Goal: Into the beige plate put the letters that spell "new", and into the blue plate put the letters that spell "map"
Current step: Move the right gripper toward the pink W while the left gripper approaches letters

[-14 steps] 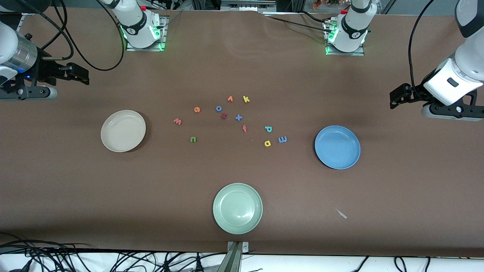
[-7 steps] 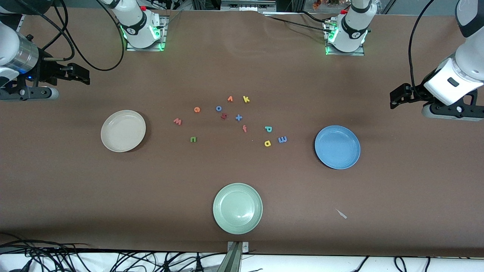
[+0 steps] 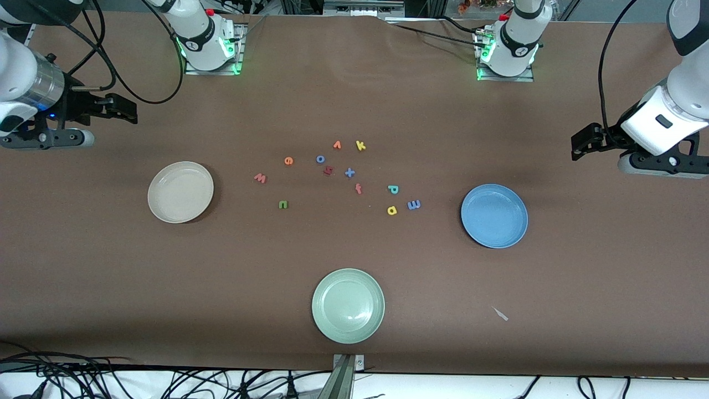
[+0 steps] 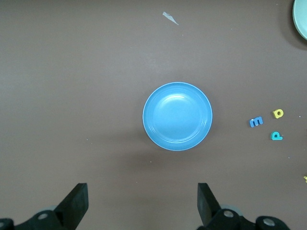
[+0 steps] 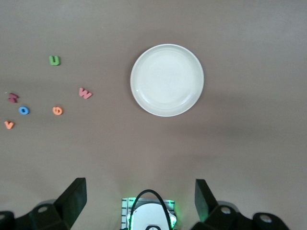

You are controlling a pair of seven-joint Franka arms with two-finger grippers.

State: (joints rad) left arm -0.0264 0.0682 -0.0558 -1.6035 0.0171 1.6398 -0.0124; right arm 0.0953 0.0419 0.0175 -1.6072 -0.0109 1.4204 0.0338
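Observation:
The green n (image 3: 283, 204), orange e (image 3: 288, 160) and pinkish w (image 3: 260, 178) lie loose on the table beside the beige plate (image 3: 180, 192). Blue m (image 3: 414, 204), yellow a (image 3: 392, 210) and teal p (image 3: 393, 189) lie beside the blue plate (image 3: 494, 215). Both plates hold nothing. My right gripper (image 3: 126, 111) hangs open and empty over bare table near the right arm's end; its wrist view shows the beige plate (image 5: 167, 80), n (image 5: 54, 60), w (image 5: 85, 93) and e (image 5: 57, 110). My left gripper (image 3: 579, 145) hangs open and empty near the left arm's end, with the blue plate (image 4: 177, 116) below it.
A pale green plate (image 3: 348, 305) sits nearest the front camera. Other letters lie among the task's own: blue o (image 3: 320, 159), orange v (image 3: 337, 145), yellow k (image 3: 360, 146), red f (image 3: 358, 189), a blue cross-shaped piece (image 3: 349, 173). A paper scrap (image 3: 501, 314) lies on the table.
My right gripper has shifted a little toward the middle of the table. The left arm, the plates and the letters have not moved.

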